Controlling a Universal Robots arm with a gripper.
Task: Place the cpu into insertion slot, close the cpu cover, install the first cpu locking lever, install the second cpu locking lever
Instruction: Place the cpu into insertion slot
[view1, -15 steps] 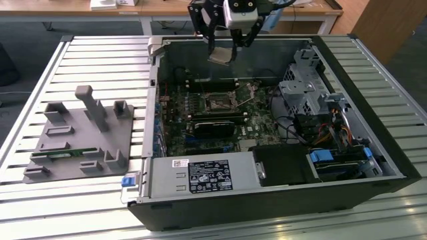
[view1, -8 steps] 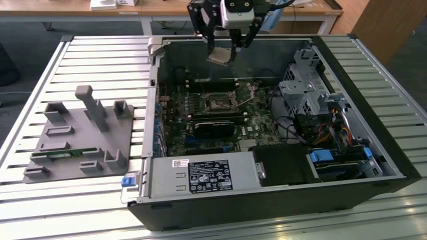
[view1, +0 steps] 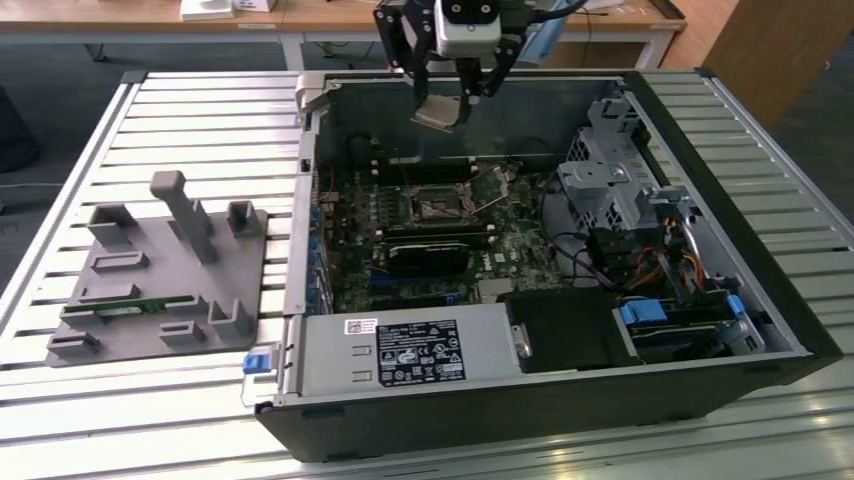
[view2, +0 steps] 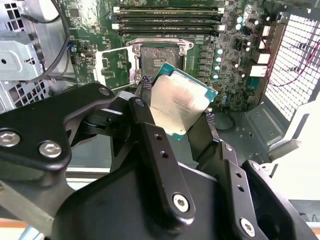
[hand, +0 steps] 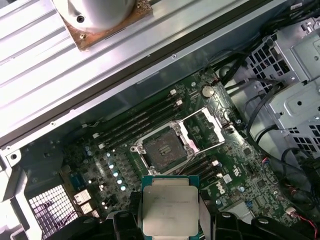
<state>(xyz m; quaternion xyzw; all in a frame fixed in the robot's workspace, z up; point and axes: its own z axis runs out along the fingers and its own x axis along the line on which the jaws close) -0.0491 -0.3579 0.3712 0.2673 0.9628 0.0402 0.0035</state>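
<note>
My gripper (view1: 446, 103) hangs over the far end of the open computer case, shut on the cpu (view1: 438, 112). In both wrist views the cpu (view2: 181, 102) (hand: 170, 205) is a silvery square chip with a green rim, pinched by its edges between the black fingers (view2: 144, 83) and tilted. Well below it lies the insertion slot (view1: 434, 206) (view2: 158, 60) (hand: 162, 147), a dark square with nothing in it. The cpu cover (view2: 113, 65) (hand: 202, 127) is a shiny metal frame, swung open and lying beside the slot.
Memory sticks (view2: 167, 22) and a black graphics card (view1: 427, 250) flank the slot. A metal drive cage (view1: 607, 185) with cables fills the case's side at the exterior view's right. A grey fixture plate (view1: 154, 270) lies on the slatted table at that view's left.
</note>
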